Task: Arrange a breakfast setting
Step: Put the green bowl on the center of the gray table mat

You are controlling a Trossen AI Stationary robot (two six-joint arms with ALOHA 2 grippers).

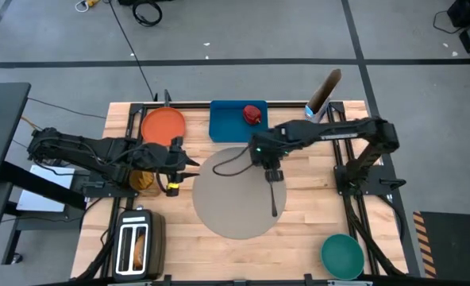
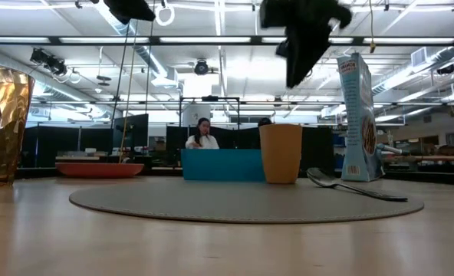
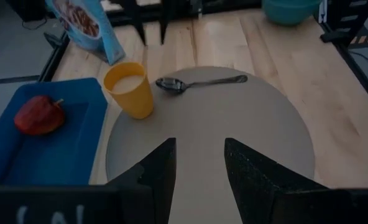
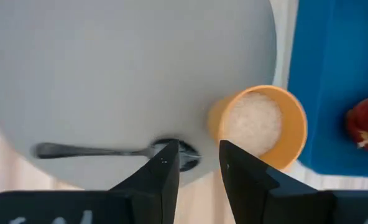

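One metal spoon point(image 3: 199, 82) | shiny, bowl-up | on grey mat point(image 3: 234, 137)

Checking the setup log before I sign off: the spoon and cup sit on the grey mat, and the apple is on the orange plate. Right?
Not quite. The spoon and cup do sit on the grey mat, but the apple lies in the blue tray, not on the orange plate, which is bare. The high view and the left wrist view show this.

Right pincer point(image 1: 272, 175) over grey mat point(image 1: 227, 208) — spoon point(image 1: 274, 199) below; apple point(image 1: 253, 114) in blue tray point(image 1: 229, 121).
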